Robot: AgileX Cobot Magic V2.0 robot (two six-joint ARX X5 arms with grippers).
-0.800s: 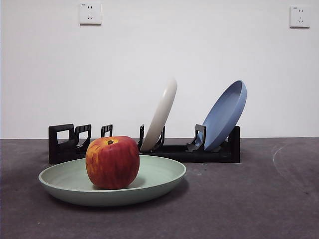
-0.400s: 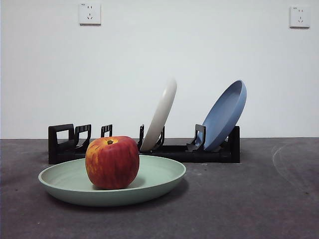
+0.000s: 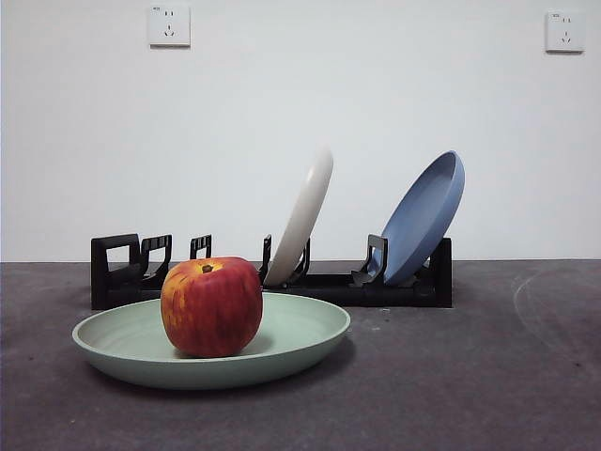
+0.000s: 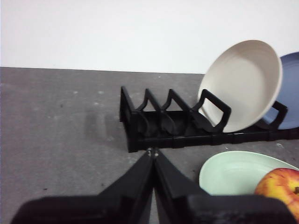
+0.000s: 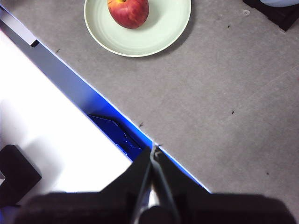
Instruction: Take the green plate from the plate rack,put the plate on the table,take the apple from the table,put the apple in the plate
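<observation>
**Apple resting in the green plate**

The apple (image 3: 211,307) sits upright inside the green plate (image 3: 300,334), flat on the table (image 3: 470,376) just before the plate rack (image 3: 413,287), which holds a cream plate (image 3: 305,211) and a blue plate (image 3: 427,216). Left gripper (image 4: 153,156) and right gripper (image 5: 153,151) hang apart from everything, jaws pressed together, the right over the bench's near edge.

Cream-white plate (image 3: 304,218) and blue plate (image 3: 422,220) stand tilted, well apart. Two wall sockets (image 3: 169,25) are mounted on the white wall (image 3: 282,94).

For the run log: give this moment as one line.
apple: in green plate on table | rack: white, blue plates | left gripper: shut, empty | right gripper: shut, empty
</observation>
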